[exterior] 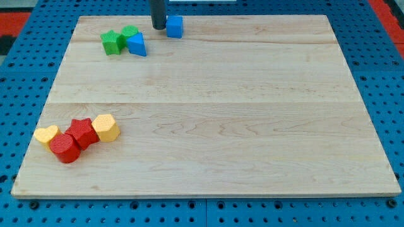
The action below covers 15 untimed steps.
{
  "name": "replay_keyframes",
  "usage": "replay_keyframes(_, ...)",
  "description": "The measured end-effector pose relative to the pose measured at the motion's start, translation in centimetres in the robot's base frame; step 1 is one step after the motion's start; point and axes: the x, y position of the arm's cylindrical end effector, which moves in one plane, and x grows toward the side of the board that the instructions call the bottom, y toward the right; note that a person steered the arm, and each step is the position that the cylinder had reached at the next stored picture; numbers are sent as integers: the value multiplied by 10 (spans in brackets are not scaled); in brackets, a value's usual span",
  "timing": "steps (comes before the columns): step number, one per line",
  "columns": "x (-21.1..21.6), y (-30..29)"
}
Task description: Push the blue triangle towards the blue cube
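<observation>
The blue triangle [137, 44] lies near the view's top left on the wooden board [208, 126], touching a green block [130, 33] and close to a green star-shaped block [113, 43]. The blue cube [175, 26] sits to its upper right by the board's top edge. My tip [158, 27] comes down from the view's top and stands just left of the blue cube, about touching it, and up and to the right of the blue triangle.
At the view's lower left a cluster lies together: a yellow heart-shaped block [46, 134], a red cylinder [65, 148], a red star-shaped block [81, 132] and a yellow block [106, 127]. Blue pegboard surrounds the board.
</observation>
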Motion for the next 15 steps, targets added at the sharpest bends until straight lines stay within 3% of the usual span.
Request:
replay_keyframes(2,20,40)
replay_keyframes(3,21,30)
replay_keyframes(5,21,-53)
replay_keyframes(7,60,-71)
replay_keyframes(8,78,-63)
replay_keyframes(13,69,30)
replay_keyframes(14,69,17)
replay_keyframes(15,58,-41)
